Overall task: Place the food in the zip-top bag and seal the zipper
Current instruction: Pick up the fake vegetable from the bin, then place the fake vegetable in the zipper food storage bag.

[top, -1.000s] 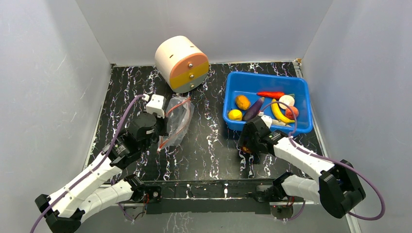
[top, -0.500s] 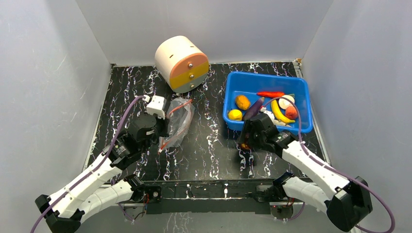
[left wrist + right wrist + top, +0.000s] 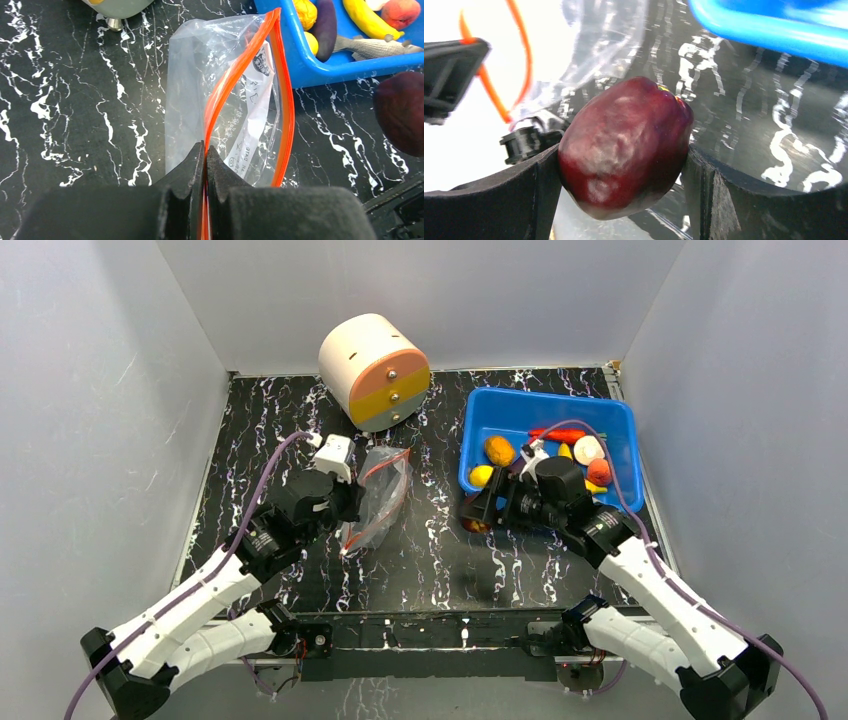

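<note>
The left gripper [image 3: 205, 150] is pinched tight on the middle of one side of the zipper [image 3: 235, 75]. The zip-top bag [image 3: 187, 90] stretches away beyond its fingertips, mouth gaping just to their right. The right gripper [image 3: 624, 190] clamps a dark red round fruit [image 3: 624, 145] between both fingers. The bag's orange rim lies ahead and to its left, across a strip of bare black table [image 3: 75, 100]. The blue bin [image 3: 774, 30] edge runs close on its right.
</note>
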`<control>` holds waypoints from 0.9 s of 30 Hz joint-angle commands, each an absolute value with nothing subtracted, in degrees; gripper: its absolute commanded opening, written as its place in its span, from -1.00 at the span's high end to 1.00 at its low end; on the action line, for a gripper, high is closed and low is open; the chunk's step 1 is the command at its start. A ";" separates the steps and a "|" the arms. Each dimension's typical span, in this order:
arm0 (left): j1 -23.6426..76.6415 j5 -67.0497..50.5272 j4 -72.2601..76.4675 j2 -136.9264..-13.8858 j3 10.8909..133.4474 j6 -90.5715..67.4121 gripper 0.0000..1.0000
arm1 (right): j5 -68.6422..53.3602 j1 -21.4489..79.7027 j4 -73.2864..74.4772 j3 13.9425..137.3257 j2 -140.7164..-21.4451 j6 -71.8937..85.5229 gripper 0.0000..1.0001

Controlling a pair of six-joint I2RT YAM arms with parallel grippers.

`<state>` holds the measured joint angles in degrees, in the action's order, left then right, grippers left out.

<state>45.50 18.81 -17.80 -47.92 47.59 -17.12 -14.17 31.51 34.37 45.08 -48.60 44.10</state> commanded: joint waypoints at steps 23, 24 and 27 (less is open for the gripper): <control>45.26 9.93 -12.80 -51.81 52.69 -19.42 1.00 | -28.55 39.65 -1.03 57.37 -68.50 57.82 -0.12; 45.25 9.34 -12.91 -51.85 53.06 -19.53 1.00 | -28.19 40.36 -0.63 57.46 -69.49 57.39 -0.15; 45.26 6.47 -13.23 -51.95 54.41 -20.10 1.00 | -26.48 40.69 3.95 57.78 -72.54 55.76 -0.19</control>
<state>45.47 10.20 -14.50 -52.34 50.57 -19.20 -29.02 39.75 4.27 55.72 -70.13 57.10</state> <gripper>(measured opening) 0.010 0.760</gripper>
